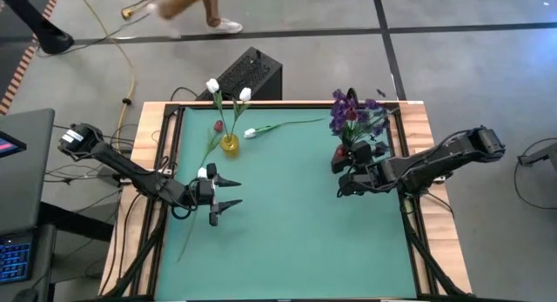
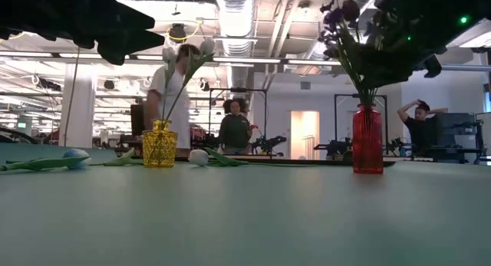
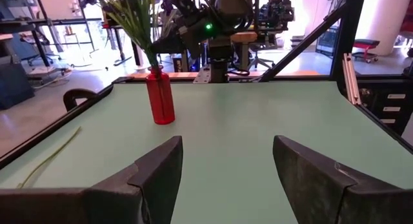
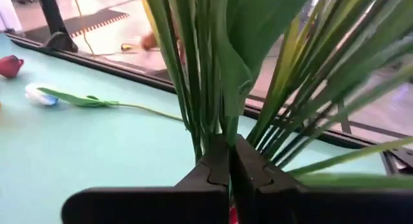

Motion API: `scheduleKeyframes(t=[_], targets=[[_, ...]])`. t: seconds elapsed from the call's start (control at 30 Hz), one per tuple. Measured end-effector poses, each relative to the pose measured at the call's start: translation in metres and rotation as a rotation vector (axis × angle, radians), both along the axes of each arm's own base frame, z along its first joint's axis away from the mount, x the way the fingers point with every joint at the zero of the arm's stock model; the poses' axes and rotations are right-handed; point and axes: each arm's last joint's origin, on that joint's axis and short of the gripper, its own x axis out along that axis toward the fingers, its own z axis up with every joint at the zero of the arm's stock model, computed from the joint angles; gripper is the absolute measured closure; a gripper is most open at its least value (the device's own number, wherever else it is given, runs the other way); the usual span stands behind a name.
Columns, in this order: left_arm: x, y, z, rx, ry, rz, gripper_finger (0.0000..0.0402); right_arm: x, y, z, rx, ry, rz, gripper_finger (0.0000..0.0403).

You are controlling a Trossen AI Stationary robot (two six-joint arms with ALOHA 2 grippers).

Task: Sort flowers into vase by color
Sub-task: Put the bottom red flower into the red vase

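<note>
We count two vases: a yellow vase (image 1: 229, 144) and, well to its right, a red vase (image 2: 367, 139). White tulips (image 1: 212, 85) number four, two standing in the yellow vase; beside it lies one dark red tulip (image 1: 218, 126).

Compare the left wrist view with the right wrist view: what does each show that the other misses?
Left wrist only: the red vase upright on the mat, and the left gripper with jaws open and empty. Right wrist only: a white tulip lying flat, and the right gripper shut on a stem in the bunch. Both share the green stems and the teal mat.
</note>
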Motion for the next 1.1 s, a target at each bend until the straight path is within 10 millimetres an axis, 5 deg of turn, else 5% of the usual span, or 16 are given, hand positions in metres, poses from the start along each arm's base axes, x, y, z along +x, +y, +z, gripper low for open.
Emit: scheduleKeyframes(t=[0.6, 1.1], targets=[[0.000, 0.000, 0.000, -0.002, -0.001, 0.000, 0.0171, -0.003, -0.002, -0.015, 0.041, -0.011, 0.011, 0.0373], [0.000, 0.000, 0.000, -0.002, -0.001, 0.000, 0.0171, 0.006, 0.001, 0.000, 0.052, 0.063, 0.084, 0.0296]])
